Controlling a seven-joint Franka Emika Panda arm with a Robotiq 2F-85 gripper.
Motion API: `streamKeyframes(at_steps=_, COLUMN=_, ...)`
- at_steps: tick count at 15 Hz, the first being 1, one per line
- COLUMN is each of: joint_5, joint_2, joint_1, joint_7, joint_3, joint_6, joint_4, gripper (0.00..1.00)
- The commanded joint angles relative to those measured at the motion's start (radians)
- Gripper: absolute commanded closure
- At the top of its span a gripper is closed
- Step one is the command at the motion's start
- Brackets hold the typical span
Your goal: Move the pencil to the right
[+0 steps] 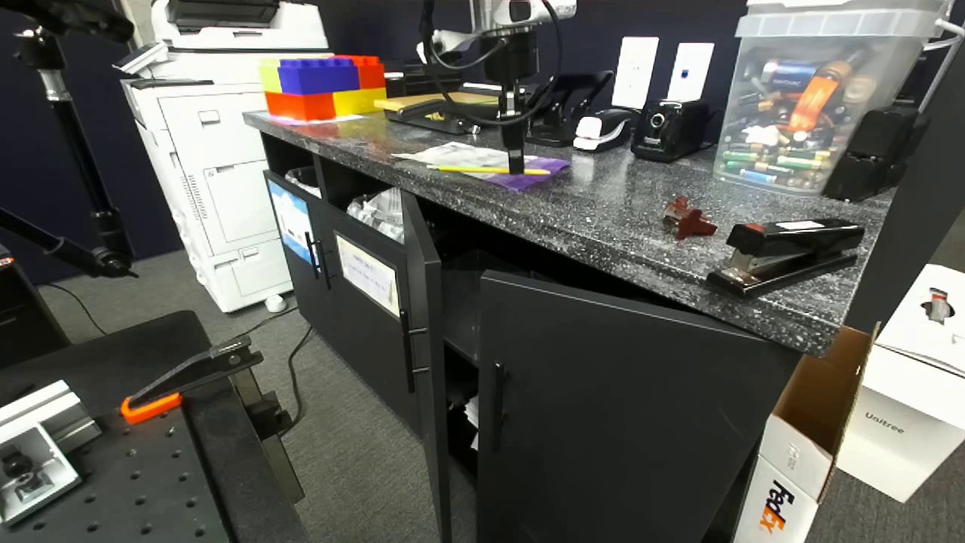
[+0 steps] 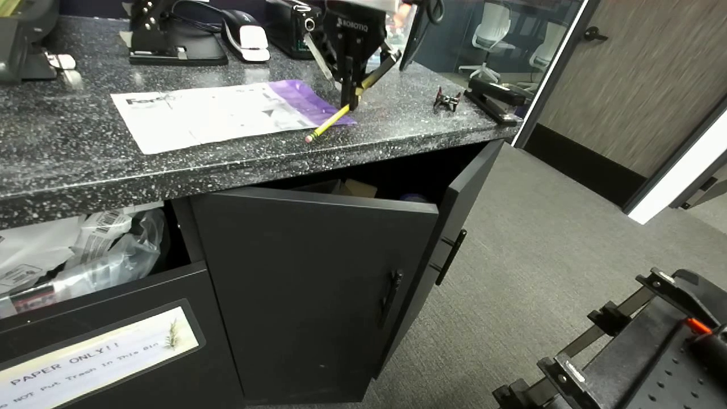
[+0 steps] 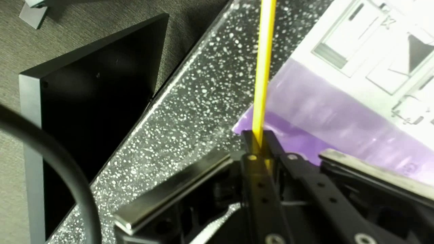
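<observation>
The thin yellow pencil [image 1: 475,170] shows in both exterior views [image 2: 329,123] and in the wrist view [image 3: 263,64]. My gripper [image 3: 259,140] is shut on the pencil, which runs between the two fingertips. In an exterior view the gripper [image 2: 350,105] points down, and the pencil's pink eraser end reaches toward the counter's front edge. The gripper [image 1: 516,167] and pencil are over the purple end of a flat white and purple sheet [image 1: 528,175]. I cannot tell whether the pencil touches the surface. The part of the pencil between the fingers shows partly in the wrist view.
Speckled dark counter [image 1: 603,204] with a front edge above open cabinet doors [image 1: 633,392]. A black stapler [image 1: 788,253] and red-brown clips [image 1: 687,219] lie on it. A clear battery bin [image 1: 807,98], black sharpener [image 1: 667,130] and hole punch [image 2: 176,42] stand at the back.
</observation>
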Motion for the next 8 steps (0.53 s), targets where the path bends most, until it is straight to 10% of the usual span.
streamKeyframes(at_steps=1, joint_5=0.005, joint_2=-0.049, joint_1=0.001, joint_7=-0.010, joint_3=-0.001, joint_6=-0.148, joint_4=0.082, gripper=0.98)
streamKeyframes(at_steps=8, joint_5=-0.004, joint_2=-0.092, joint_1=-0.147, joint_7=-0.328, joint_3=-0.001, joint_6=-0.230, joint_4=0.185, gripper=0.98)
